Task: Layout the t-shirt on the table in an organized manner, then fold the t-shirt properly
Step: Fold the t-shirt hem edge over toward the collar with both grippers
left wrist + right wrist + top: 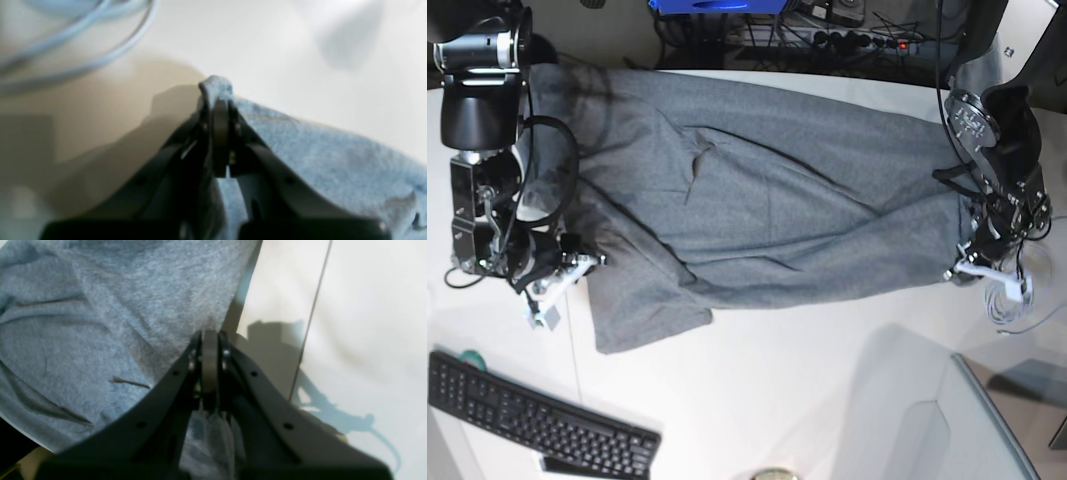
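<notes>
The grey t-shirt (pixel 767 200) lies spread lengthwise across the white table (pixel 827 380), with wrinkles and a folded flap at its lower left. My left gripper (pixel 962 265) is at the shirt's right end. In the left wrist view the left gripper (pixel 221 103) is shut on a small raised pinch of the t-shirt (pixel 333 156) at its edge. My right gripper (pixel 577 268) is at the shirt's left edge. In the right wrist view the right gripper (pixel 210 336) is shut on the t-shirt (pixel 100 306) near its hem, with fabric showing between the fingers.
A black keyboard (pixel 537 415) lies at the front left. Pale cables (pixel 83 50) coil on the table beside the left gripper. A thin seam line (pixel 310 323) crosses the table (pixel 367 306). A grey panel (pixel 997 420) stands at the front right, and a power strip (pixel 857 40) lies behind.
</notes>
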Tool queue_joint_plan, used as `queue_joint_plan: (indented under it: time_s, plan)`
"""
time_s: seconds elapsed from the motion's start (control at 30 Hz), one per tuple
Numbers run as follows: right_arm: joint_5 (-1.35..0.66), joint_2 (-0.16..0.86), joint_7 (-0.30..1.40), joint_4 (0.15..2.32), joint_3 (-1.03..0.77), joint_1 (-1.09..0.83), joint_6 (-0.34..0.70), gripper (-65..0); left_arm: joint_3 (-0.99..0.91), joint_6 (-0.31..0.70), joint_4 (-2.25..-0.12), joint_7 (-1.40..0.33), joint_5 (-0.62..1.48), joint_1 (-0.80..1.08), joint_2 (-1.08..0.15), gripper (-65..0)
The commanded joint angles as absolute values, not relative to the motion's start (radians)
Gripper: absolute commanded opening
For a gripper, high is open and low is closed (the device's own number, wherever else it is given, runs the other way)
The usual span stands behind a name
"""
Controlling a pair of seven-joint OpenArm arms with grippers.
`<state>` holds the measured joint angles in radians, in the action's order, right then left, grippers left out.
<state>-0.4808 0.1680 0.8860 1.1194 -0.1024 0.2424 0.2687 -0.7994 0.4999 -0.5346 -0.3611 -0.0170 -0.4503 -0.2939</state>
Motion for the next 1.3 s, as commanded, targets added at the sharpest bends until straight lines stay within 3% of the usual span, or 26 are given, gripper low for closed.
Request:
queue_joint_plan:
  time_s: [0.0,0.27,0.63,0.8,1.1,1.27]
  plan:
    - [-0.492,0.180,0.868,1.139,-0.104,0.288,0.271,-65.0,-0.765,0.510,-0.555,-0.343,-0.001,-0.478,-0.308,-65.0]
    - [-0.490,0.245,0.823,1.132,-0.102,0.346,0.275,-65.0,-0.688,0.510,-0.690,-0.394,-0.001,-0.530,-0.286,-65.0]
    - [-0.489,0.280,0.642,1.052,-0.099,0.392,0.280,-65.0,-0.595,0.510,-0.697,-0.407,-0.001,-0.604,-0.285,-65.0]
    - [-0.487,0.295,0.530,0.952,-0.099,0.409,0.415,-65.0,-0.596,0.510,-0.697,-0.407,-0.001,-0.624,-0.285,-65.0]
    - [-0.223,0.269,0.331,0.792,-0.101,0.433,0.437,-65.0,-0.595,0.510,-0.697,-0.404,-0.001,-0.628,-0.285,-65.0]
    - [-0.117,0.265,0.288,0.783,-0.104,0.429,0.544,-65.0,-0.595,0.516,-0.699,-0.406,-0.001,-0.588,-0.285,-65.0]
